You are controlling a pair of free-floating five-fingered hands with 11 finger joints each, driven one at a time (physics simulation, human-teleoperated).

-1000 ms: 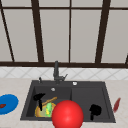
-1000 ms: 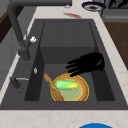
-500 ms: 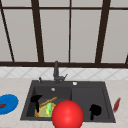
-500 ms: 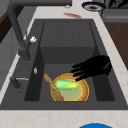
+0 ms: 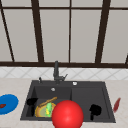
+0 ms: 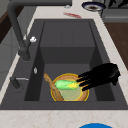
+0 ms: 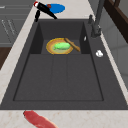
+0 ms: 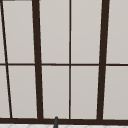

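Observation:
A yellow bowl [image 6: 84,96] sits in the sink's left basin. It holds a green vegetable [image 6: 64,84] with a yellow end, and a wooden spoon [image 6: 52,86] leans across its back edge. My left hand [image 6: 105,73] hovers over the basin's front side with its fingers straight and open, holding nothing. Its fingertips overlap the vegetable in the left side view. In the right side view this hand [image 7: 45,9] is by the sink's far corner, apart from the bowl [image 7: 50,46]. In the front view it [image 5: 32,101] is at the basin's left wall. My right hand [image 5: 95,110] hangs idle over the right drainboard.
A large red ball [image 5: 67,115] covers the sink's front rim in the front view. A blue plate [image 5: 7,103] lies on the left counter and a red elongated thing [image 5: 116,104] on the right counter. The dark faucet [image 5: 56,71] stands behind the sink. Another dish [image 6: 92,6] sits on the far counter.
My left hand has drifted toward the sink's left end and front rim, drawing back over the bowl. The right hand, the bowl and the red ball have not moved.

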